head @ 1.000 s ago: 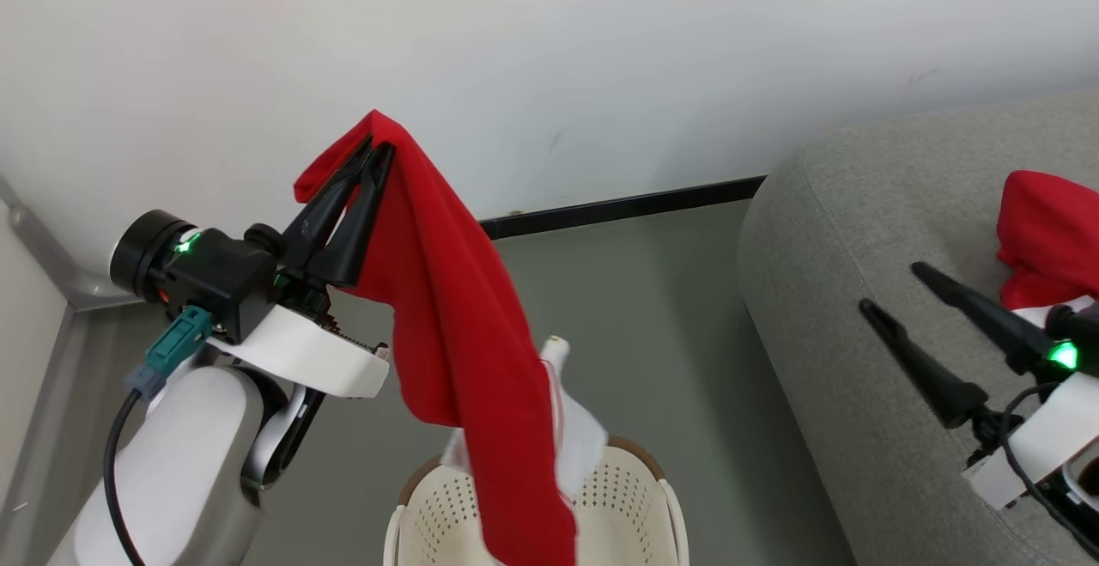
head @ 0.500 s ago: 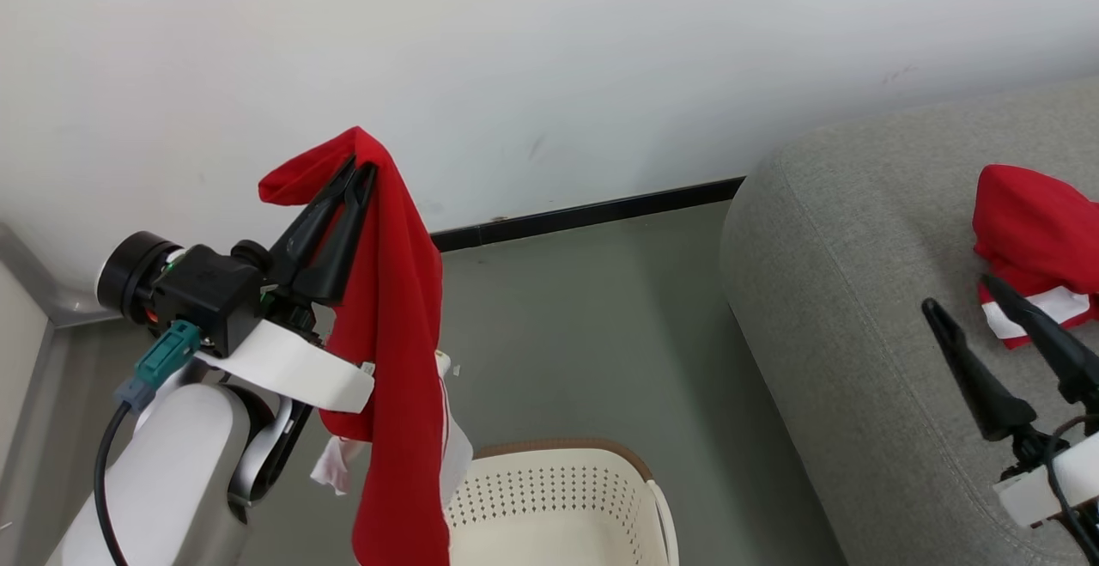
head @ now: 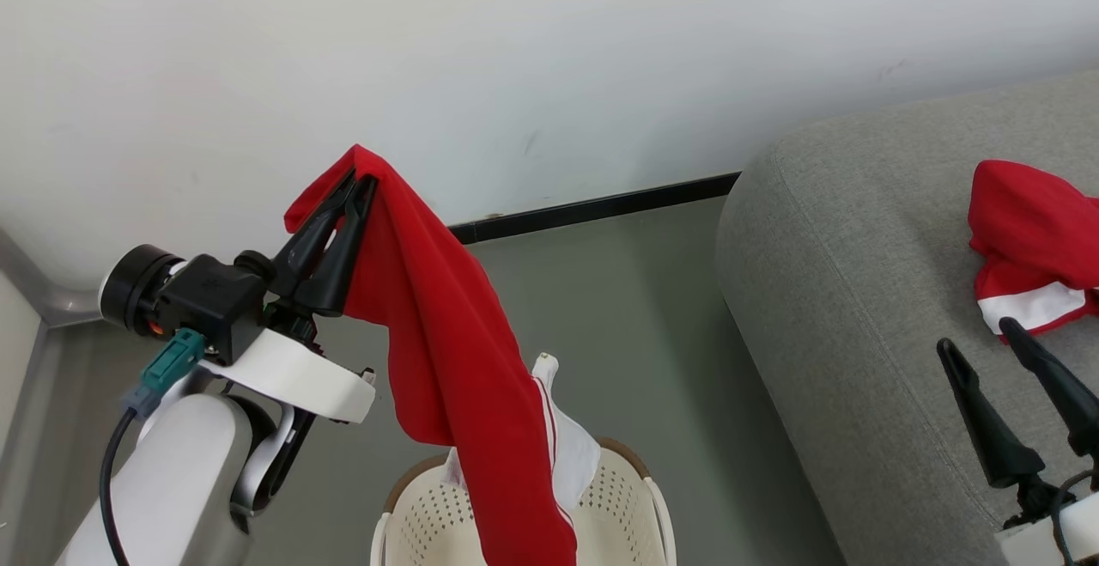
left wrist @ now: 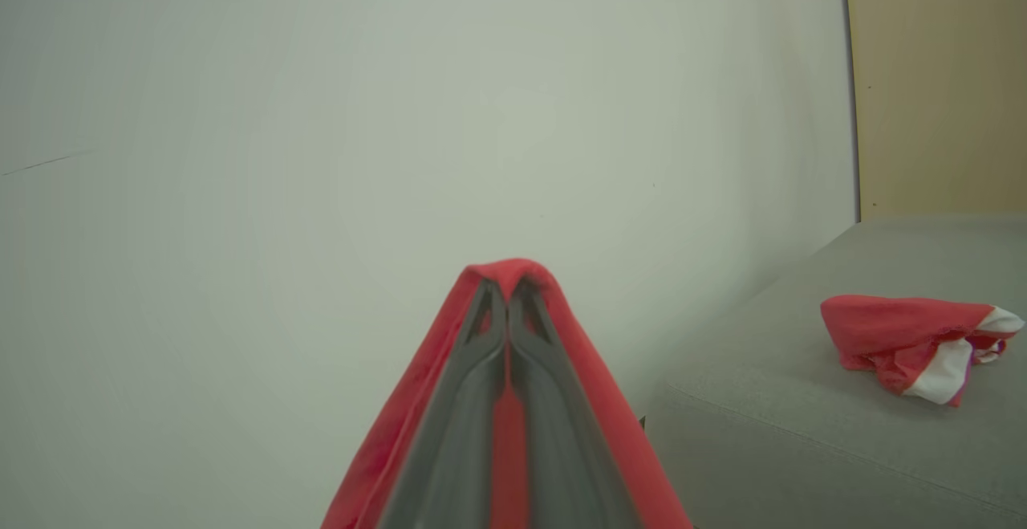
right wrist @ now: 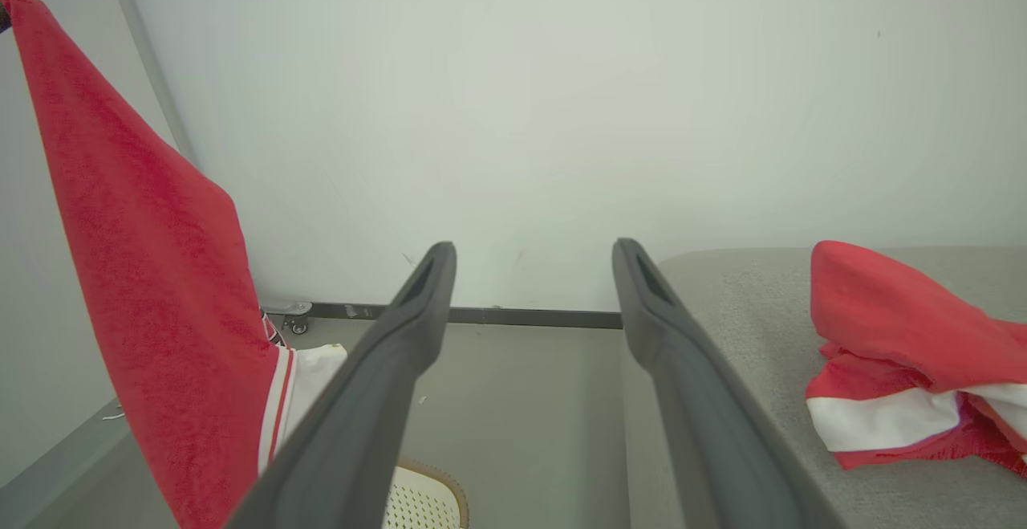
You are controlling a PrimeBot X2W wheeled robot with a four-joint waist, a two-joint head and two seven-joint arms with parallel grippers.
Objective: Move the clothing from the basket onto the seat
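Wall (head: 549, 51) behind: left jaws seemingly tight on clothing (head: 446, 351), right wide.

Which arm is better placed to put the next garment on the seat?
Left. The left gripper is shut on the red garment, which hangs over the basket, so it probably only needs to swing across to the seat. The right gripper hovers over the seat, jaws open and empty.
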